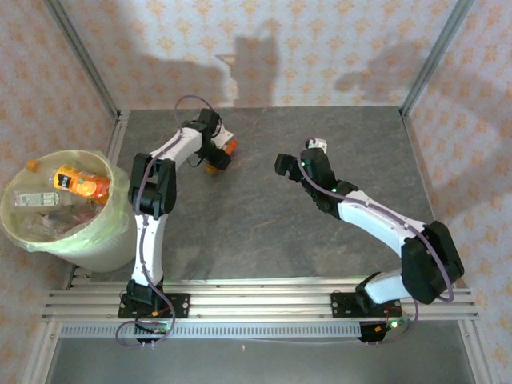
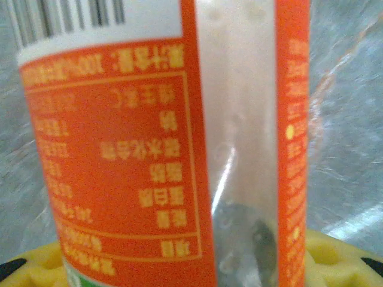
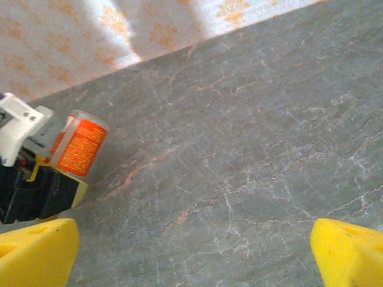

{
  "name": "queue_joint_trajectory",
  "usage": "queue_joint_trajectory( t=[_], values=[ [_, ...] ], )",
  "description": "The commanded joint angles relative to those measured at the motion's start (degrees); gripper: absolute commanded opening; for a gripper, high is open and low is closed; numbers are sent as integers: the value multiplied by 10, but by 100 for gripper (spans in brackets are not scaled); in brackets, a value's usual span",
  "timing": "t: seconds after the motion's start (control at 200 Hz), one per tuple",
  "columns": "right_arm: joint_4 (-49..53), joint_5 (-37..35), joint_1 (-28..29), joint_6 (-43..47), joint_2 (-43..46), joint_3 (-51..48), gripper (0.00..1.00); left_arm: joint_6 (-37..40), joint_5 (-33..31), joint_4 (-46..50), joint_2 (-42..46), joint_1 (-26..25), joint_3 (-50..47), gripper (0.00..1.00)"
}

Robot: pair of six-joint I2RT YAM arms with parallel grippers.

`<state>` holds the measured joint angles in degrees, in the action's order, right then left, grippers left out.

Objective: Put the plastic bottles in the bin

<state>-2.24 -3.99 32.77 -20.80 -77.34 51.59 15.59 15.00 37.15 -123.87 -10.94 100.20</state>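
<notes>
Grasp step, I reckon: left gripper [image 1: 218, 156] is straddling orange-label bottle [image 1: 230, 147] at table's 10 to 11 o'clock, can't tell if clamped; right gripper [image 1: 288, 166] hanging, jaws wide apart. Next needs firm grip, lift, swing to bin [image 1: 100, 240] at 9 o'clock

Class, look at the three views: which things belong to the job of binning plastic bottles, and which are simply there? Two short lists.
Belongs to the job: orange-labelled bottle in the left gripper; bin; binned bottles.
Simply there: grey table; patterned walls; metal frame rails.
</notes>
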Motion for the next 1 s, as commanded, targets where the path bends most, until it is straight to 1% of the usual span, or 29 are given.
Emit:
queue_joint_trajectory(
  t=[0.0,0.08,0.21,0.27,0.37,0.425,0.55,0.605,0.661,0.701,0.796,0.871,0.931,0.996],
  values=[
    [-7,-1,-3,3,36,-14,99,-96,-50,-100,134,-20,-43,46],
    [-7,-1,-2,13,52,-17,99,-129,-120,-87,220,-50,-67,44],
    [-7,-2,-2,30,73,-20,99,-202,-232,10,315,-82,-56,44],
    [-7,-1,-3,35,80,-21,99,-241,-290,53,354,-86,-52,43],
    [-7,7,-3,35,89,-25,99,-289,-363,106,424,-86,-54,42],
    [-7,11,-2,33,92,-27,99,-304,-405,132,462,-86,-54,43],
    [-6,16,-3,27,92,-31,99,-323,-557,188,535,-85,-56,42],
    [-6,17,-2,25,92,-33,99,-332,-603,214,557,-74,-58,43],
    [-6,21,-3,23,92,-32,99,-342,-618,236,573,-52,-60,42],
    [-6,23,-3,22,92,-31,99,-349,-619,250,583,-31,-63,42],
    [-6,29,-2,21,92,-25,99,-360,-614,271,608,37,-84,42],
    [0,35,-2,21,92,-18,99,-357,-613,264,637,93,-112,42],
    [6,38,-2,23,92,-12,99,-352,-595,257,659,134,-132,42],
    [9,39,-2,24,92,-8,99,-354,-581,265,671,167,-145,42]
  ],
)
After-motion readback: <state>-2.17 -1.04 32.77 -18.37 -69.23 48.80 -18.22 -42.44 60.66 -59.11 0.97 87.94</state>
